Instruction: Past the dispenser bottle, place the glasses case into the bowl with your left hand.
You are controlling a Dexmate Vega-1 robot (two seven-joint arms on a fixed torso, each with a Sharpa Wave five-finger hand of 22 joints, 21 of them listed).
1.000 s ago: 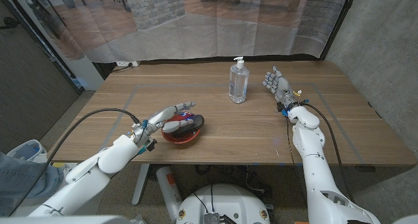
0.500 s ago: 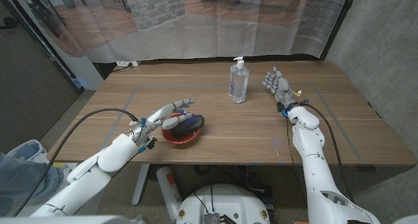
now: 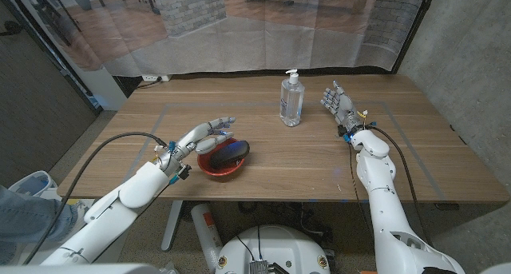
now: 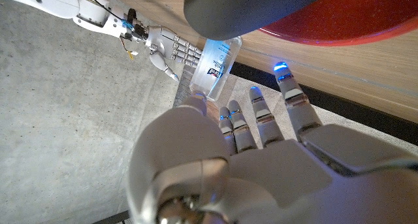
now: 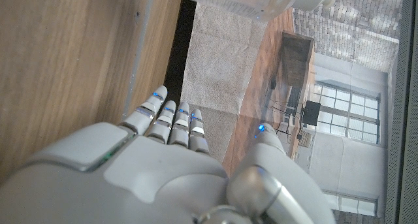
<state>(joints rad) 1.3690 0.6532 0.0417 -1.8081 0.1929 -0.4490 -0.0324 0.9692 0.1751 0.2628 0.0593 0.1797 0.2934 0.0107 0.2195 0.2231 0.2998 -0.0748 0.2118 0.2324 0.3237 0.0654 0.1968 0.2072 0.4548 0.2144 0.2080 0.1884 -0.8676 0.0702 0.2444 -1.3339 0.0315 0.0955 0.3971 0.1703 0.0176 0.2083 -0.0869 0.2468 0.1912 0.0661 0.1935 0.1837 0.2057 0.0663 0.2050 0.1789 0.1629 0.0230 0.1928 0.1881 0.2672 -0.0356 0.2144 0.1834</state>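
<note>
A dark glasses case [image 3: 228, 152] lies in the red bowl [image 3: 217, 168] near the table's front, left of centre; the case [image 4: 248, 8] and bowl [image 4: 353, 25] also fill the far part of the left wrist view. My left hand [image 3: 202, 136] hovers just left of the bowl, fingers spread, holding nothing; its palm side shows in its own wrist view. The clear dispenser bottle [image 3: 291, 100] stands upright behind and to the right of the bowl. My right hand [image 3: 340, 106] stands open to the right of the bottle, fingers spread.
The wooden table [image 3: 415, 146] runs wide to the right of the bowl and bottle. A black cable [image 3: 112, 146] loops along my left arm. A grey curtain [image 3: 263, 34] hangs behind the table's far edge.
My left hand has lifted off the glasses case. The case stays in the bowl. The right hand has not moved.
</note>
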